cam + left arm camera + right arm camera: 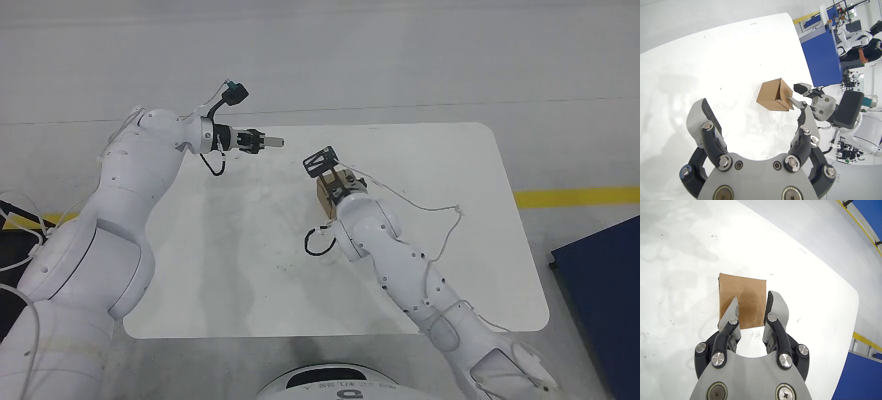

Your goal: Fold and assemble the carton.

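Observation:
A small brown carton (326, 193) stands folded into a box near the middle of the white table (460, 270). In the left wrist view the carton (772, 93) shows one end with flaps partly tucked and a gap between them. My right gripper (340, 182) is at that end, open: one thin fingertip (791, 100) touches the flaps and the other lies just off the side wall. From the right wrist the carton (745, 294) lies under my right gripper (753, 295). My left gripper (753, 111) hangs open and empty, well away from the carton, over the table's far left part (268, 141).
A thin white cable (440, 210) trails across the table to the right of the carton. Blue partitions (819, 47) stand beyond the table's right edge. Bare table surface lies in front of the carton and to its left.

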Robot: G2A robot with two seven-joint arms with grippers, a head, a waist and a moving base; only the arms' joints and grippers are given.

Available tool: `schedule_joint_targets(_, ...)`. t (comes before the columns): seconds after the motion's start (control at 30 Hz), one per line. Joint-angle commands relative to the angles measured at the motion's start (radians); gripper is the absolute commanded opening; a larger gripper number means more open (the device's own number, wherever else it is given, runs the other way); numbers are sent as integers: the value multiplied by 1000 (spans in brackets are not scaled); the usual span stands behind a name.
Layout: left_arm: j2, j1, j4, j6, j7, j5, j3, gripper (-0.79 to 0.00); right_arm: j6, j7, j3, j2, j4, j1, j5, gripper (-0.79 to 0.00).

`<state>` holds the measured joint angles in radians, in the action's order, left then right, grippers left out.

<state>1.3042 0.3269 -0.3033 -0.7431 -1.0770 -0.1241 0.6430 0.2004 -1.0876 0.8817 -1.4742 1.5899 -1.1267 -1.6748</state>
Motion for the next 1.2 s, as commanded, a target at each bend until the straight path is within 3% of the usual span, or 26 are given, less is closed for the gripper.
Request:
schedule_joint_targets(0.0, 0, 0, 0, 0, 0, 0, 0, 0, 2, -16, -7, -3, -20, 6, -17, -428)
schedule_joint_targets(0.27, 0, 0, 0, 0, 0, 0, 0, 0, 7, -33, -14, -15, -23, 4, -58, -422)
schedule_joint_targets(0.63, 0, 0, 0, 0, 0, 0, 0, 0, 26, 31, 10, -22, 23, -33, -113, -400)
schedule_joint_targets(0.77, 0, 0, 0, 0, 0, 0, 0, 0, 35, 55, 7, -32, -4, -15, -105, -271)
schedule_joint_targets(0.9, 0, 0, 0, 0, 0, 0, 0, 0, 31, 69, 0, -43, -42, 5, -92, -289)
schedule_joint_targets(1.03, 0, 0, 0, 0, 0, 0, 0, 0, 3, 0, -14, -54, -108, 34, -94, -342)
schedule_joint_targets(1.17, 0, 0, 0, 0, 0, 0, 0, 0, 16, -7, -17, -63, -102, 37, -97, -342)
